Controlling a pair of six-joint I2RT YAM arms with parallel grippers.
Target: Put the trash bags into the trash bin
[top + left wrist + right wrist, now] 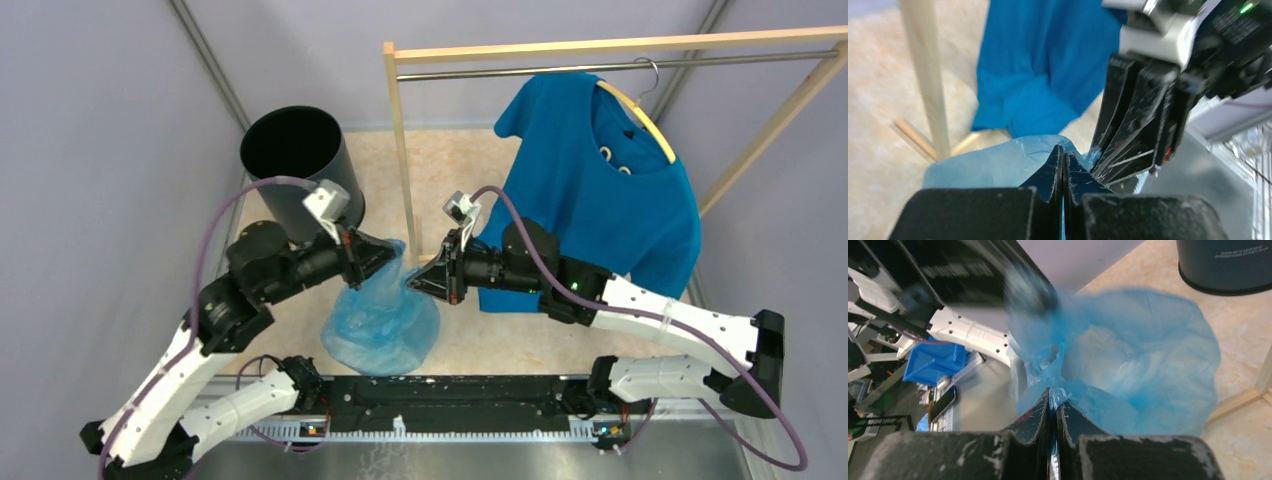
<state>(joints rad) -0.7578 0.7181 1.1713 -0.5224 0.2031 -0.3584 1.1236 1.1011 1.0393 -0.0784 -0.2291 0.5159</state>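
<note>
The translucent light-blue trash bag hangs between my two grippers above the floor. My left gripper is shut on its upper left edge; the film shows pinched between the closed jaws. My right gripper is shut on the bag's upper right edge, with plastic bunched at the fingertips. The two grippers are close together, and the right gripper's fingers show at the right of the left wrist view. The black round trash bin stands upright and open at the back left, beyond the left gripper; it also shows in the right wrist view.
A wooden clothes rack stands just right of the bin, its post between bin and right arm. An opaque blue T-shirt hangs from it on a hanger behind the right arm. Grey walls close in left and right. A black rail runs along the near edge.
</note>
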